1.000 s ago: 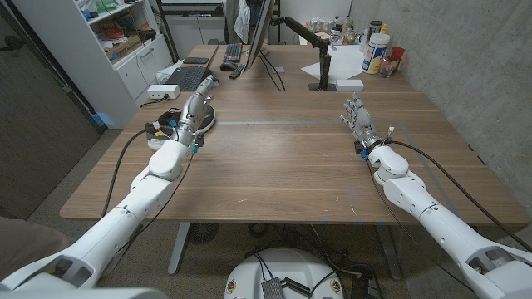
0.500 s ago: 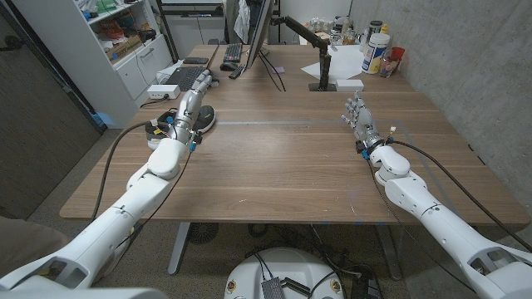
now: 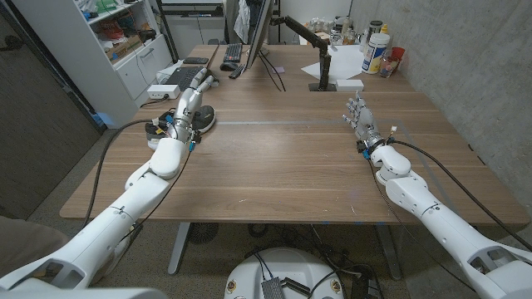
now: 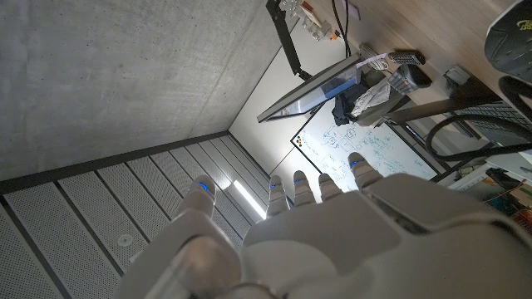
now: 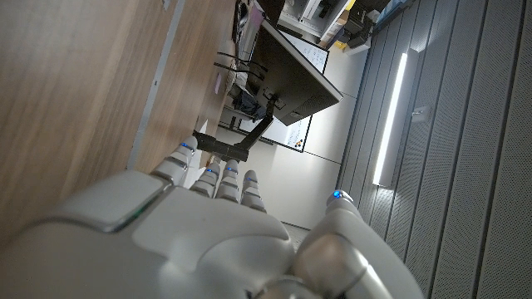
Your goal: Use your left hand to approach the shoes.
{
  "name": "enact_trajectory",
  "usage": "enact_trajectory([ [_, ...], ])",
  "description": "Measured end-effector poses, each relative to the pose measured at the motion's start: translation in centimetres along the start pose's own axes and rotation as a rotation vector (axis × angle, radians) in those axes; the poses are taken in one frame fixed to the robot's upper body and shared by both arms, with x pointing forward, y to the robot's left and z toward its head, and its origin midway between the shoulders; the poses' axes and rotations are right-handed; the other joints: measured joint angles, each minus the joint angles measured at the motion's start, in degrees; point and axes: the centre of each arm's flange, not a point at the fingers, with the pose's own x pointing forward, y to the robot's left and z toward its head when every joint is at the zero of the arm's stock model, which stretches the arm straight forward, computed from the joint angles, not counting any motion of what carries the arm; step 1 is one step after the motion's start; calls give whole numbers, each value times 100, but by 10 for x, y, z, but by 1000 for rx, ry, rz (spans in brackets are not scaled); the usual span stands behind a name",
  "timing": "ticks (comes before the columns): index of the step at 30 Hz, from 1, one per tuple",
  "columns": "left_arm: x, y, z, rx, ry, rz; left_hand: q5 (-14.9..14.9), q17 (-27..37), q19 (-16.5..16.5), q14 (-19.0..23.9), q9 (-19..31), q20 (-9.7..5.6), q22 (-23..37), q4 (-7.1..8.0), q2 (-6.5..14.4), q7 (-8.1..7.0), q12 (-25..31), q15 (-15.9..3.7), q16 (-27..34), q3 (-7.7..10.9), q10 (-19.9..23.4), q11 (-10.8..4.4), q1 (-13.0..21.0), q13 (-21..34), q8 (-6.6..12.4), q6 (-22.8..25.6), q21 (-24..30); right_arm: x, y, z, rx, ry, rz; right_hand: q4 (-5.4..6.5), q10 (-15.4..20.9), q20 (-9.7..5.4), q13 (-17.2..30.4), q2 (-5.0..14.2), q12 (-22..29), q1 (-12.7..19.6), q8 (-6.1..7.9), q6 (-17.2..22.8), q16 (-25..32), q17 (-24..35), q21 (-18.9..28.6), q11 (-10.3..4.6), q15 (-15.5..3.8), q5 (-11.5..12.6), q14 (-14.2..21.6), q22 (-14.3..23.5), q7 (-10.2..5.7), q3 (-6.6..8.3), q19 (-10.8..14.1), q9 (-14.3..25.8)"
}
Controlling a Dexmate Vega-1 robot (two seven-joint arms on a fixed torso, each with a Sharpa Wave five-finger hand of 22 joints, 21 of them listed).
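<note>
A dark shoe with a white sole (image 3: 205, 119) lies near the table's left edge, partly hidden behind my left hand (image 3: 192, 100). That hand hovers over and just beyond it, fingers straight and apart, holding nothing. The left wrist view looks along the hand's palm side, with a dark shoe (image 4: 511, 37) at the picture's corner. My right hand (image 3: 359, 116) stands at the right side of the table, fingers spread, nothing in it; its palm side also appears in the right wrist view.
A monitor (image 3: 259, 33) and keyboard (image 3: 232, 52) stand at the back middle. A black stand (image 3: 319, 71) with a white box (image 3: 350, 84) and bottles (image 3: 376, 51) are at the back right. A dark flat device (image 3: 184, 77) lies beyond the shoe.
My left arm has barely moved, the hand staying over the shoe toward the table's back left. The right arm has stayed still.
</note>
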Motion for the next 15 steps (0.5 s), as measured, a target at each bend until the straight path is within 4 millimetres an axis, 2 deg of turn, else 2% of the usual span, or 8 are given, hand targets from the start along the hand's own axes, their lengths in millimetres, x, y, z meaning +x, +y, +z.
enact_trajectory([
  [4,-1,2,2,47,4,19,0,0,0,0,0,0,0,-34,-5,30,0,0,0,14,0,0,45,0,0,30,0,0,-1,0,-2,-1,0,0,0,-8,0,0,0,0,0,0,0,0,0,0,-17,0,-34,0,0,0,-8,0],
  [8,-2,4,6,109,4,44,0,0,0,0,0,0,0,-42,-10,30,0,0,0,7,0,0,49,0,0,30,0,0,-1,0,-2,-4,1,0,-62,34,0,0,0,0,-39,-19,0,0,0,-63,6,0,-57,0,19,0,-51,0],
  [15,-5,7,12,189,-1,80,0,1,0,-28,0,0,0,-82,-24,30,0,-29,0,12,0,0,81,0,0,30,0,1,0,0,-2,-7,2,24,-91,3,0,0,0,0,-39,-23,0,0,0,-92,-5,0,-108,0,23,-24,-81,0],
])
